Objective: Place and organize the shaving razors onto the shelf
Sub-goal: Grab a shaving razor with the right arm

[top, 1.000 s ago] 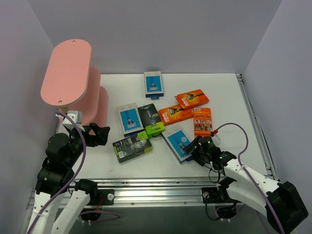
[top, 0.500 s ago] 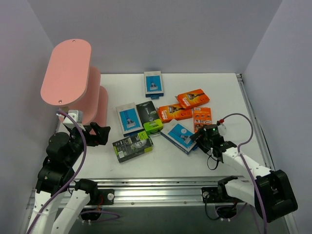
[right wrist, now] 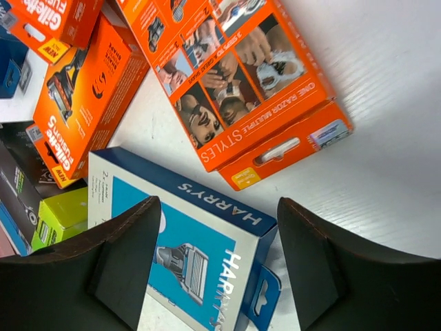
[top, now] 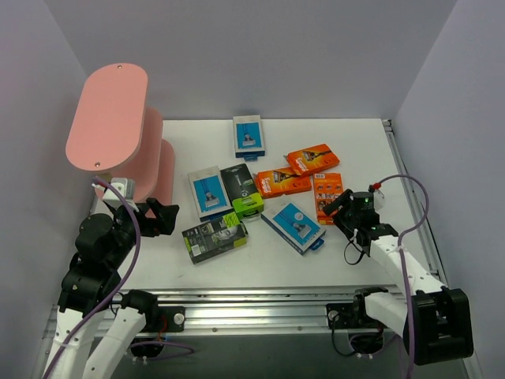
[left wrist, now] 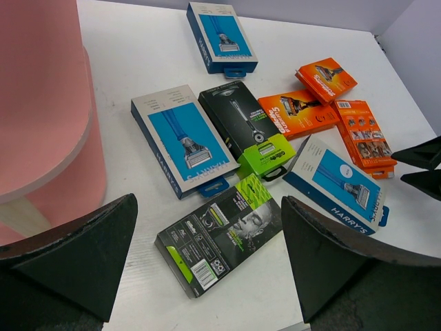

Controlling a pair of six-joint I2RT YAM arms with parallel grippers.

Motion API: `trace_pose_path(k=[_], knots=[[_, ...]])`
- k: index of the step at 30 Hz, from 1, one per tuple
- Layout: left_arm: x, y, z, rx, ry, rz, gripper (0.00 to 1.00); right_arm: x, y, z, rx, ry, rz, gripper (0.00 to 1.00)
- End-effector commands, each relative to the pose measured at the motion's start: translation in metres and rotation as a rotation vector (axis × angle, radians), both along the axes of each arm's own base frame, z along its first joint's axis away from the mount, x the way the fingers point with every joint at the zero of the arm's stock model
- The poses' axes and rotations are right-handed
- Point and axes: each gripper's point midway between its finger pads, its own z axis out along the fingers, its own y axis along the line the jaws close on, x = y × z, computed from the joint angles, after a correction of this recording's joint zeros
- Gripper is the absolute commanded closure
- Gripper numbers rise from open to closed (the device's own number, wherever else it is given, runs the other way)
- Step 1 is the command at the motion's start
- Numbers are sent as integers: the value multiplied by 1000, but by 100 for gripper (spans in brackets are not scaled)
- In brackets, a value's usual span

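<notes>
The left pincer (left wrist: 208, 203) hangs wide apart beside the pink shelf (top: 106, 118). The right pincer (right wrist: 219, 203), fingers apart and gripping nothing, hovers over a blue Harry's pack (right wrist: 186, 255) and an orange pack (right wrist: 241, 76). All eight razor packs (top: 248, 136) lie on the white surface (top: 355, 142), right of the shelf.

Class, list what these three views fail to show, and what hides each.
- Top external: lower boards of the shelf, mostly hidden under its top board.
- Left wrist: shelf cut off by the left edge.
- Right wrist: blue pack partly behind a finger; orange pack cut by the top edge.
</notes>
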Motion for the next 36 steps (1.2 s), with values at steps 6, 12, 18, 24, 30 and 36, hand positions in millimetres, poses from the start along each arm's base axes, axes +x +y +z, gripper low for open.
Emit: trace_pose_path(k=[6,12,18,24,30,36], knots=[[4,-6,10,-27,-37,-22,6,11,-19,18,-10,-41,-7,35],[4,-6,10,-27,-38,-22,6,11,-14,9,16,-29,11,35],[4,-7,10,-27,-37,-24,6,-10,-10,-11,30,19,33,36],[5,-8,8,-27,-29,-29,6,-17,-13,-22,16,18,25,37],[6,-9,6,-24,-21,-31,6,4,-10,-9,41,-31,14,39],[7,-10,5,-23,-15,-32,6,51,-5,41,57,-160,34,39]])
